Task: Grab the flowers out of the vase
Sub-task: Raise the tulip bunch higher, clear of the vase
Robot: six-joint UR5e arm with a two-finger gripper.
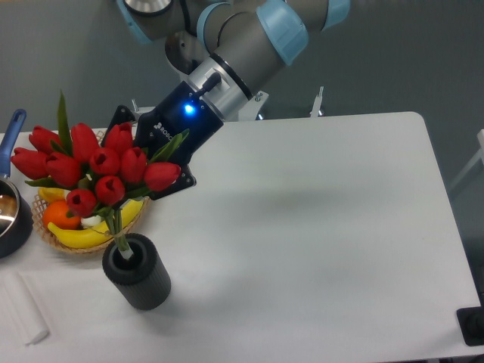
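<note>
Vase (138, 272) upright, flowers (91, 166) leaning upper-left.

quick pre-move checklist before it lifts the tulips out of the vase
1. Flowers in the vase: ok, the stems run down into its mouth.
2. Vase upright on the table: ok, standing at the near left.
3. Gripper at the bunch: ok, it sits right behind the blooms on their right side.
4. Gripper closed on the flowers: cannot tell, the blooms and leaves hide its fingertips.
5. Neighbours clear of a straight pull: not ok, the wicker basket of fruit lies directly behind the stems and the pot is just to the left.
6. Room to the right for carrying away: ok, bare tabletop there.
</note>
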